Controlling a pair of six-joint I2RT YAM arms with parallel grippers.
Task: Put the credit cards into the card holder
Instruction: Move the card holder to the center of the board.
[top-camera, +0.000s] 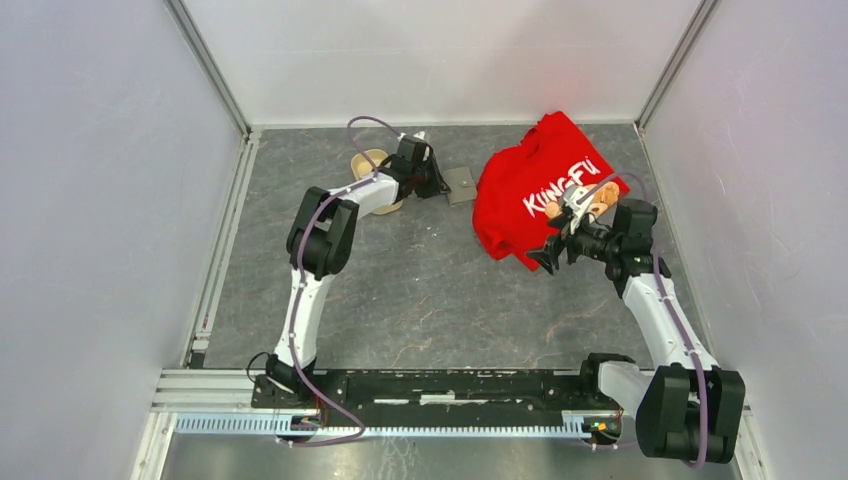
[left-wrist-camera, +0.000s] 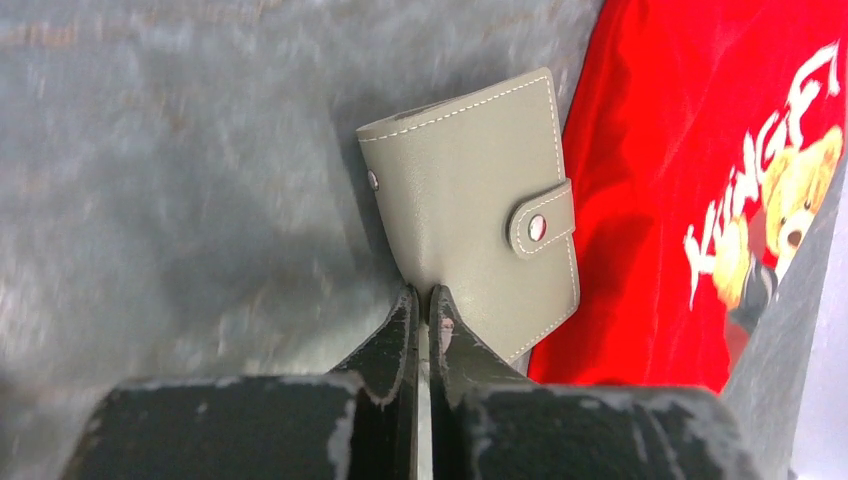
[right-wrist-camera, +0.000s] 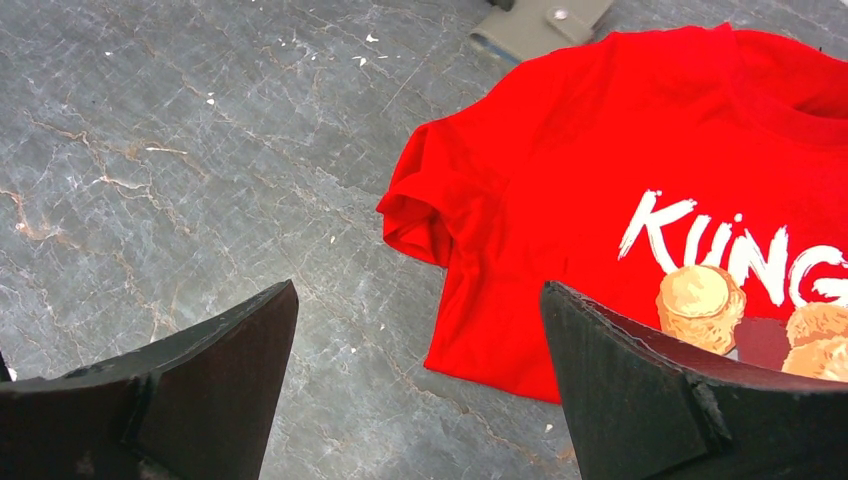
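The card holder (top-camera: 461, 185) is a grey folded wallet, snapped closed by a strap, lying on the table against the left edge of the red shirt (top-camera: 540, 195). In the left wrist view the card holder (left-wrist-camera: 470, 210) fills the middle. My left gripper (left-wrist-camera: 424, 295) is shut, its tips pinching the holder's near edge, with a thin pale strip showing between the fingers. In the top view the left gripper (top-camera: 438, 180) sits just left of the holder. My right gripper (right-wrist-camera: 415, 290) hangs open and empty over the table by the shirt's (right-wrist-camera: 620, 200) sleeve. No credit cards are in view.
A beige oval tray (top-camera: 368, 160) lies at the back left, partly hidden under the left arm. The red shirt (left-wrist-camera: 680, 150) covers the back right of the table. The card holder (right-wrist-camera: 540, 25) shows at the right wrist view's top edge. White walls enclose the table.
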